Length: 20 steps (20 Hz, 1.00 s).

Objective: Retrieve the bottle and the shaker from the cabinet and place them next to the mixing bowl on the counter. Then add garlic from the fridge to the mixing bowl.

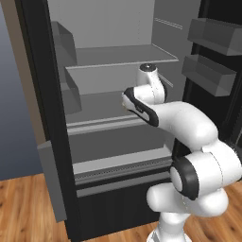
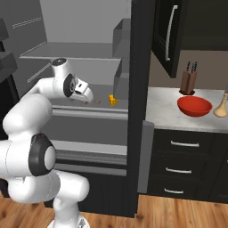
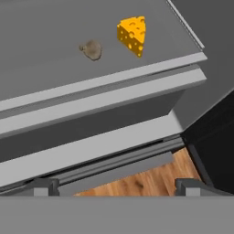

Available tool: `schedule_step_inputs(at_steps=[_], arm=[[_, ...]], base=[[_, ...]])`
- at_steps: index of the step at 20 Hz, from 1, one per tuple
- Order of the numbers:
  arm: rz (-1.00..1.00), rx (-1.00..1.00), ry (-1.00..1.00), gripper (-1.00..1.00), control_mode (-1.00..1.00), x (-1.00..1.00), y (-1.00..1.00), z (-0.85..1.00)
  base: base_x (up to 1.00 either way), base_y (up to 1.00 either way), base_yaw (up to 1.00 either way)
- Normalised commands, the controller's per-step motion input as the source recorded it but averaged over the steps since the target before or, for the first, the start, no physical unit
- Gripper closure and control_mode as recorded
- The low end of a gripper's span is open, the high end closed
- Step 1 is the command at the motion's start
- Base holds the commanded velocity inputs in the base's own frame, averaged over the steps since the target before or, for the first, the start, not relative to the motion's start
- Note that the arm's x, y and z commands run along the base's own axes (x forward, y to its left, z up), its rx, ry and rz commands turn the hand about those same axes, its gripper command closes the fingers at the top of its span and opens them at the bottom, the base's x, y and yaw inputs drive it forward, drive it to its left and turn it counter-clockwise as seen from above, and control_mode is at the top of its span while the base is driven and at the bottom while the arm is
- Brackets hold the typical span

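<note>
Hand view, upper left: garlic [image 3: 92, 50] lies on the fridge [image 3: 41, 27] shelf — cheese wedge [image 3: 132, 34] beside it, apart; my gripper [image 3: 117, 186] gapes wide, holding nothing.

There is one garlic [image 3: 91, 50], one cheese wedge [image 3: 132, 34], one red mixing bowl [image 2: 194, 106], one bottle [image 2: 221, 106] and one knife block [image 2: 189, 82].

A small, round, brownish-grey garlic lump [image 3: 92, 50] lies on a grey shelf inside the tall black fridge [image 2: 136, 89], whose door is open. A wide, shiny red mixing bowl [image 2: 194, 106] sits on the white marble desk [image 2: 164, 107], with a small tan-yellow bottle [image 2: 221, 107] standing just beside it.
</note>
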Motion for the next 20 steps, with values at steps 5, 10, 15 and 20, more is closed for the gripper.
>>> schedule_step_inputs(at_steps=[5,10,15,20], arm=[[0.04,0.03,0.00,-1.00,-1.00,0.24,0.00,-0.30],[0.01,0.00,0.04,-1.00,-1.00,0.33,0.00,-0.40],[0.00,0.00,0.00,-1.00,-1.00,0.38,0.00,-0.11],[0.00,0.00,0.00,-1.00,-1.00,0.37,0.00,0.01]], base=[[0.00,0.00,0.00],[0.00,0.00,0.00],[0.00,0.00,0.00],[0.00,0.00,0.00]])
